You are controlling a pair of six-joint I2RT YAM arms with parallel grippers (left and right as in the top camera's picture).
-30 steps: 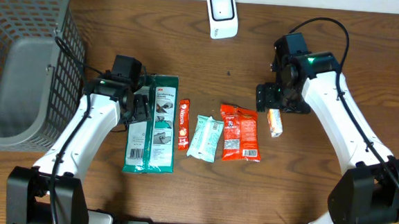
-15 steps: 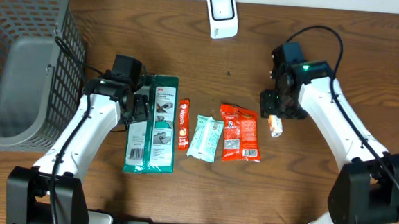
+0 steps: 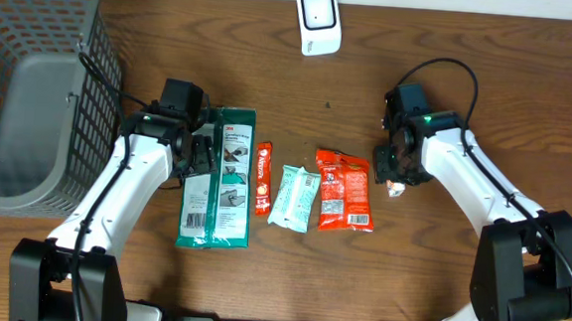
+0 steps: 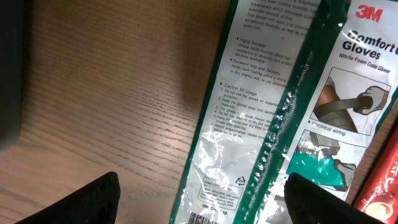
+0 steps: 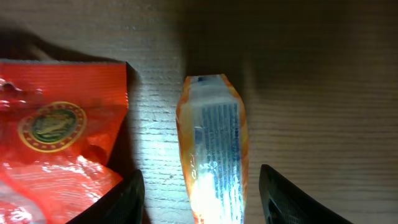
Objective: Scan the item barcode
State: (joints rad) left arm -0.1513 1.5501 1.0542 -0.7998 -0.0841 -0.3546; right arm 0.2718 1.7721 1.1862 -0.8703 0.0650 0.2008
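While the right jaws stand half-spread astride the small orange bar (image 5: 214,143), clear of it, beside the red packet (image 5: 56,137) on the desk (image 3: 472,52), the left jaws gape wide over the gloves packet (image 4: 280,106); the white scanner (image 3: 318,21) sits at the far edge.

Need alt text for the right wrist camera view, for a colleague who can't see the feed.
A small orange-and-white packet lies lengthwise on the wooden table, between the open fingertips of the right gripper, with a gap on each side. A red snack bag lies just left of it, not touching it.
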